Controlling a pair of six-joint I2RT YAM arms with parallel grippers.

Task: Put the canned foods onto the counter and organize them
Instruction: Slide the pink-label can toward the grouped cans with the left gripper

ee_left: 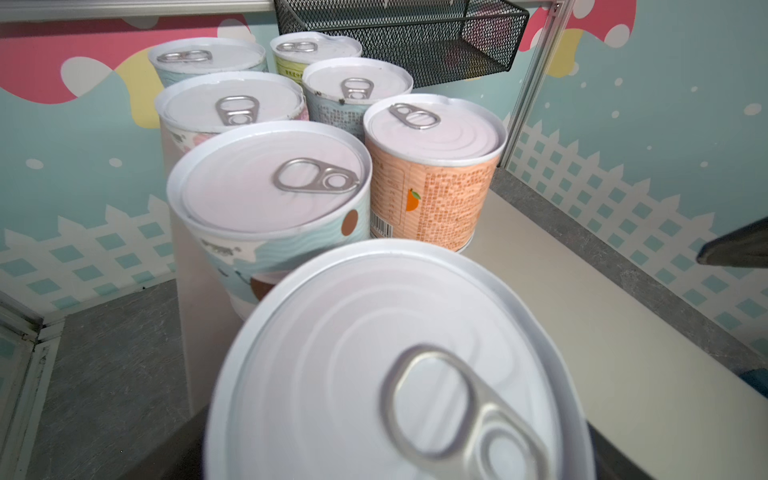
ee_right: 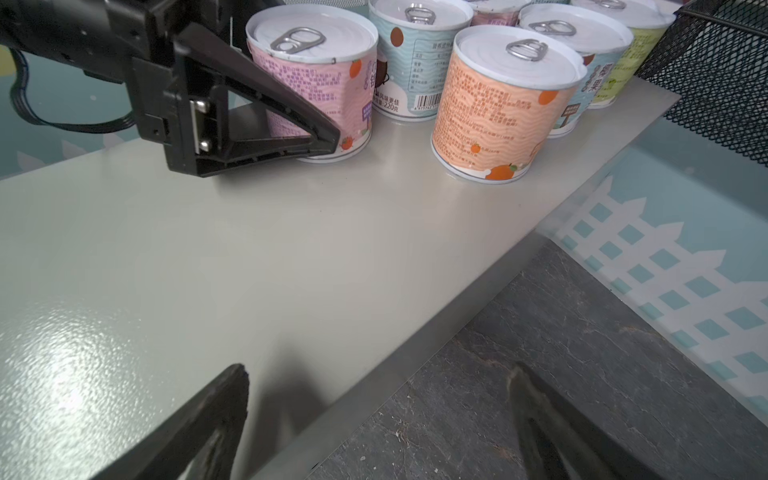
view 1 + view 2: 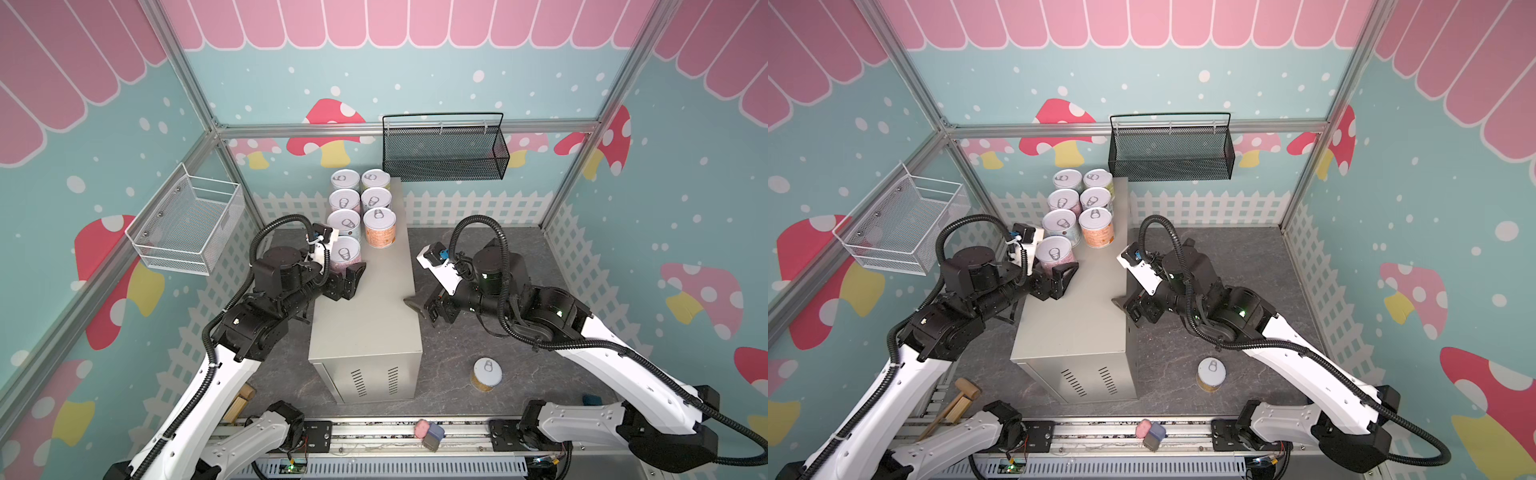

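Seven cans (image 3: 344, 200) were ranked on the counter (image 3: 365, 316); the pink can (image 2: 316, 70) was straddled by the left gripper (image 3: 343, 271), its grip not determinable. The right gripper (image 2: 380, 376) was held wide, empty. One yellow can (image 3: 487, 374) was left on the floor (image 3: 449, 353).

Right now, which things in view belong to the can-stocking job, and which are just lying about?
Job: counter; seven cans standing on it; yellow can on the floor.

Lying about: black mesh basket; white wire basket; wooden mallet; small pink item; small blue item.
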